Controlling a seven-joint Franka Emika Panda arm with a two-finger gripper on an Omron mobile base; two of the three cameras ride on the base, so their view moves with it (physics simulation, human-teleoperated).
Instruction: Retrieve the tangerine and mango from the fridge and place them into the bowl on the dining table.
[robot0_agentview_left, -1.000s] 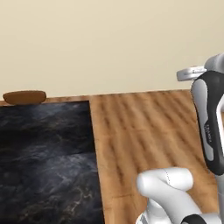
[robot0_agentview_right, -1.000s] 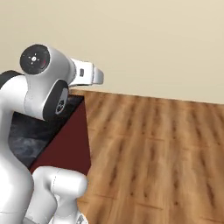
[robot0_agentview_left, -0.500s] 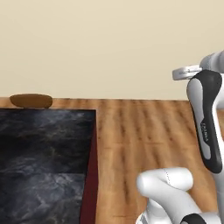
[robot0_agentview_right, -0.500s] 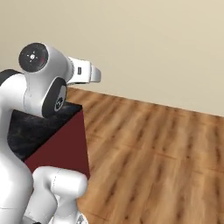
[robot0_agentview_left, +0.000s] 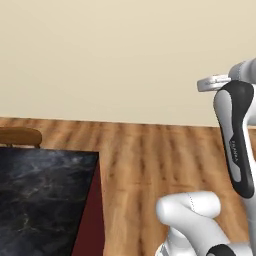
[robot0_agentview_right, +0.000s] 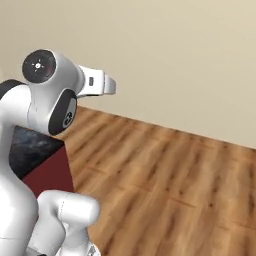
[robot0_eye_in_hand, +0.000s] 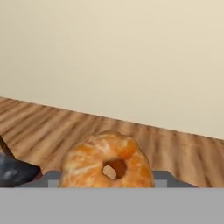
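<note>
In the hand view an orange tangerine, its stem end facing the camera, sits low in the middle between the fingers of my gripper, which is shut on it. The fruit hides most of the fingers. A corner of the dining table, with its glossy black marbled top and red base, lies at the lower left of the left base view. The table shows behind my arm in the right base view, and its dark corner sits at the hand view's lower left. The mango, the bowl and the fridge are out of view.
A brown chair back rises just beyond the table's far edge. Wooden floor stretches ahead and to the right up to a plain beige wall.
The whole picture has shifted in both base views, so the base has moved; the table's far edge now sits lower in the left view. The tangerine stays in the gripper.
</note>
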